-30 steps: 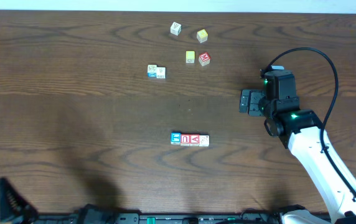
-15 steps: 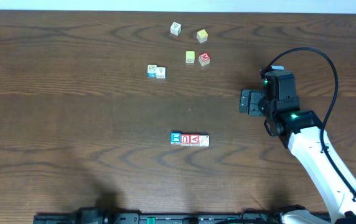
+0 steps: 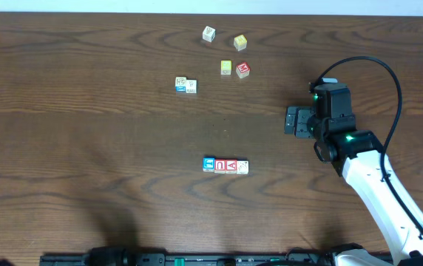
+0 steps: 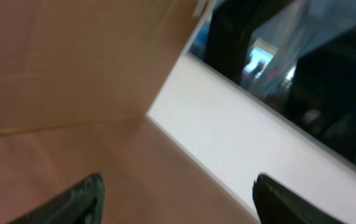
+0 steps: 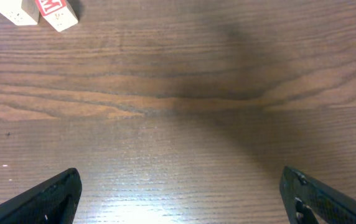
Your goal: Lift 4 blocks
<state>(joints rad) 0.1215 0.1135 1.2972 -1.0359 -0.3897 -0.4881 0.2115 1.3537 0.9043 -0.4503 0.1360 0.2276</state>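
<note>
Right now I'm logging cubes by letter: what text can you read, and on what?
"M", white on red: red-topped cube, right wrist view.
"U", red, apparently: second from the picture's left in the row of four blocks, overhead.
"A", red: third in that row.
Pair of cubes and the other markings: too small to read.

Right arm: white forearm reaching in from the lower right edge, ending in a black wrist with green lights.
Right hand: points left, fingers spread wide, nothing between them.
Left arm: outside the overhead view.
Left hand: tilted upward, its view blurred; two dark fingertips wide apart, gripping nothing.
</note>
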